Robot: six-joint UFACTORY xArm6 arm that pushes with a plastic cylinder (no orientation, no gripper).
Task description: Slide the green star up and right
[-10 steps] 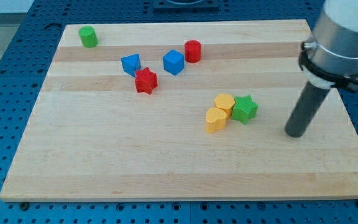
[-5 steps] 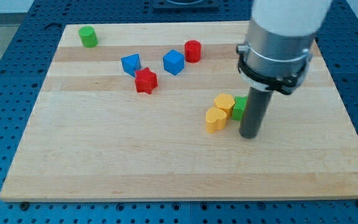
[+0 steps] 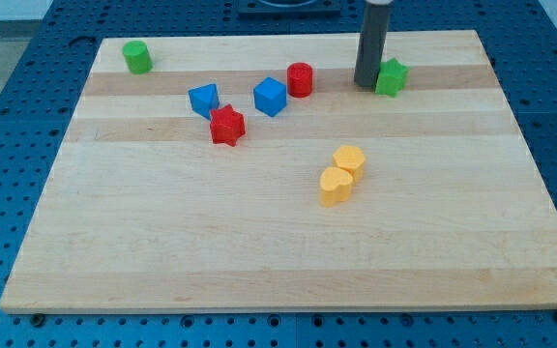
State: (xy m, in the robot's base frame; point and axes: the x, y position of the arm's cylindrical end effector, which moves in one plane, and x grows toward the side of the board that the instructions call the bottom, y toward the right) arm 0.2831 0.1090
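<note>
The green star [image 3: 391, 76] lies near the view's top right of the wooden board [image 3: 259, 242]. My tip [image 3: 367, 84] stands right against the star's left side, touching or nearly touching it. The rod rises straight up out of the view's top.
Two yellow blocks [image 3: 349, 160] [image 3: 336, 186] touch each other at mid-board. A red cylinder [image 3: 300, 78], a blue cube [image 3: 270, 96], another blue block [image 3: 204, 99] and a red star [image 3: 226, 125] lie left of my tip. A green cylinder [image 3: 137, 57] sits at the top left.
The green star has left the yellow blocks and moved far up the board, slightly right. My tip moved from the right, in below the star, then up with it.
</note>
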